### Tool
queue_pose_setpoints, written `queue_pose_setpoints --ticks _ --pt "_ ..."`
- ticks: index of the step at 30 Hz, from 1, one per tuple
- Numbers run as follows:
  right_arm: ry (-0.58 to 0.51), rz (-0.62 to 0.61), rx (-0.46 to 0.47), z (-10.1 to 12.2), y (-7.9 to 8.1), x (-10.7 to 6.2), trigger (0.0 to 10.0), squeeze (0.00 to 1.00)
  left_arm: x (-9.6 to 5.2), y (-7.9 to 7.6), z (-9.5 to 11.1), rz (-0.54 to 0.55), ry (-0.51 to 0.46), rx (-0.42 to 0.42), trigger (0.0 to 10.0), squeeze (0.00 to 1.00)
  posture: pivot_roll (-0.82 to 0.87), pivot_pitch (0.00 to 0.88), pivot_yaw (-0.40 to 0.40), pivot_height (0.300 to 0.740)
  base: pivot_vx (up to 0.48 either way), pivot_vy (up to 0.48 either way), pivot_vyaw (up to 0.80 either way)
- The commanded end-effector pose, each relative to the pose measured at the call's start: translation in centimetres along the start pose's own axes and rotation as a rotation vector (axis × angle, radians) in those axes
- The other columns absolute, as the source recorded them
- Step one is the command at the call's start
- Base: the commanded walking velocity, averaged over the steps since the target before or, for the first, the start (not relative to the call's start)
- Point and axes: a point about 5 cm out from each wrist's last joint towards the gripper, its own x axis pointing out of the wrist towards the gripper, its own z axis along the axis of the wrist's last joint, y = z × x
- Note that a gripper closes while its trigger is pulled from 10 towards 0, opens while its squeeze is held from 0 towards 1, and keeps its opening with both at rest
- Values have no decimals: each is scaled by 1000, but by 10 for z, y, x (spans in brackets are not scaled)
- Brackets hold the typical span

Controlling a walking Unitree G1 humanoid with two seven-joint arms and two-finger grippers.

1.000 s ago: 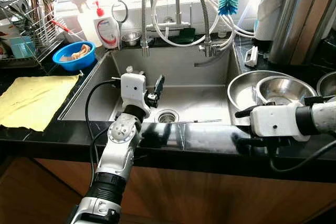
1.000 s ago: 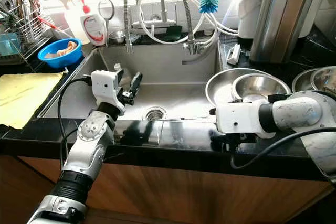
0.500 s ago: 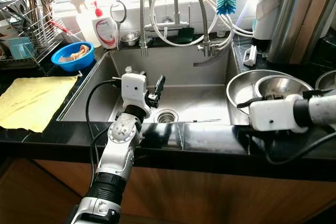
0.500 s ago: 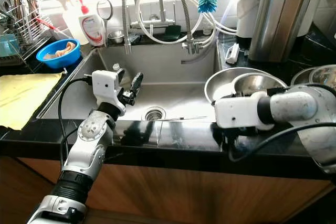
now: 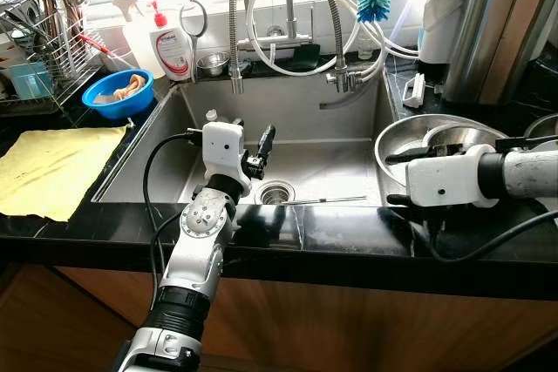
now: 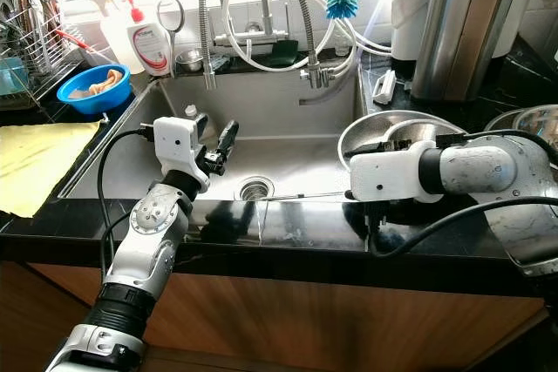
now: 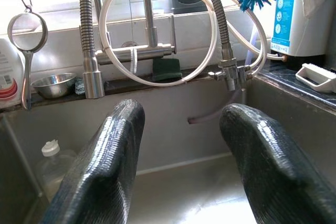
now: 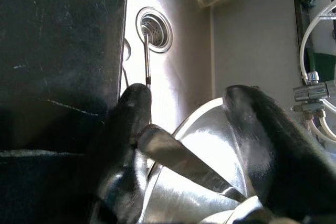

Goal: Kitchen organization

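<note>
Since a second ago your right tool (image 5: 410,156) has climbed from the counter's front edge to the near rim of the stacked steel bowls (image 5: 445,138), which sit on the black counter (image 5: 349,237) just right of the sink (image 5: 323,158). Its fingers (image 8: 273,145) are spread, one on each side of the rim in the wrist view, and nothing is pinched yet. Your left tool (image 5: 259,152) has stayed put over the sink basin, fingers (image 7: 100,166) apart and empty, pointing toward the taps (image 7: 152,51). Judging from here, the risk is a shallow bite: the rim is thin, curved and shiny, so if you close too near the lip the outer bowl could slip or tip, and the inner bowl nested in it may rattle loose or slide out. Dragging the stack toward the sink edge could also drop it into the basin. A thin metal rod (image 5: 323,201) lies across the sink floor by the drain (image 5: 277,192), with a small clear bottle (image 7: 50,166) in the basin's far-left corner. Further out you have a blue bowl (image 5: 119,91), a soap bottle (image 5: 171,48), a dish rack (image 5: 44,50) and a yellow cloth (image 5: 52,167) on the left, and a tall steel canister (image 5: 497,23) behind the bowls, crowding any lift backwards.
</note>
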Motion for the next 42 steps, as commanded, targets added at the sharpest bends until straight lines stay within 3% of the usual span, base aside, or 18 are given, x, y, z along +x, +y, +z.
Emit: queue_pose_setpoints --ticks 1,22,27,28,29,30,40,41,42 --pt "-22 7 -23 6 -2 1 0 0 1 5 5 12 -10 7 10000 0 -202 0 181 740 0 0 0" --pt "-29 -65 -49 8 -11 2 0 0 2 6 7 25 -19 12 10000 0 -200 0 177 740 0 0 0" --pt "-59 -178 -98 15 -25 1 0 0 2 7 7 30 -23 12 10000 0 -201 0 174 740 0 0 0" --pt "-59 -195 -106 16 -27 1 863 0 2 7 7 31 -24 11 10000 0 -201 0 174 740 0 0 0" --pt "-59 -206 -112 17 -29 1 863 0 2 7 7 31 -24 10 10000 0 -201 0 174 740 0 0 0" --pt "-56 -238 -122 17 -32 1 4824 0 2 7 7 31 -24 10 10000 0 -200 0 173 740 0 0 0" --pt "-50 -296 -143 17 -39 1 4941 0 2 7 7 32 -24 9 10000 0 -200 0 173 740 0 0 0" --pt "-27 -340 -174 16 -43 1 10000 0 2 7 7 35 -25 8 10000 0 -202 0 169 740 0 0 0" --pt "-14 -387 -212 17 -48 1 10000 0 2 7 7 37 -27 7 10000 0 -202 0 169 740 0 0 0"
